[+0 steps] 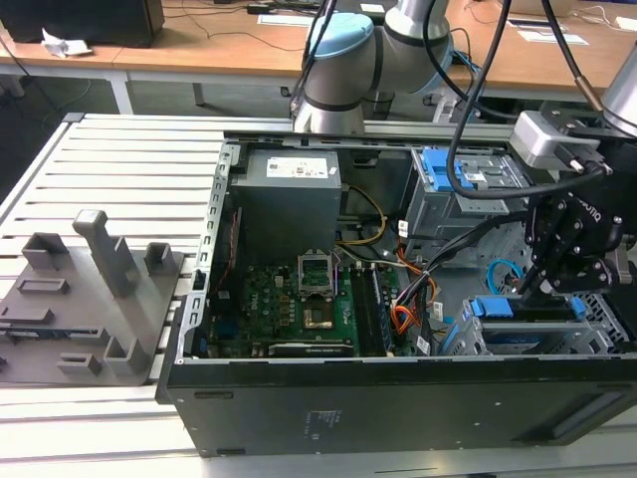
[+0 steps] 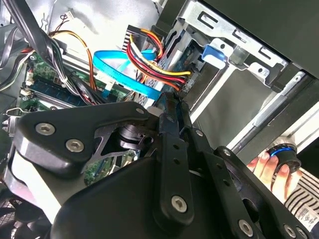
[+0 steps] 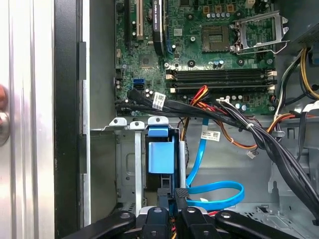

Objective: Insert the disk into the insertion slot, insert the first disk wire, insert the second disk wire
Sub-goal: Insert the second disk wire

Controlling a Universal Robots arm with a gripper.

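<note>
One arm, bent down over the open computer case (image 1: 398,398) in the exterior view, my gripper (image 1: 557,284) just above the disk (image 1: 528,309) sitting in the insertion slot (image 1: 597,334) by the case wall. In the second wrist view, my fingers (image 2: 172,124) were pinched nearly together on a connector, wires crowding in. In the first wrist view, the second disk wire (image 3: 219,191) looped beside the cage, with little room.

Disk (image 3: 161,155) largely hidden inside cage.

A long wooden desk (image 1: 199,45) stands behind the ribbed metal table (image 1: 109,169), above grey floor (image 1: 60,95).
</note>
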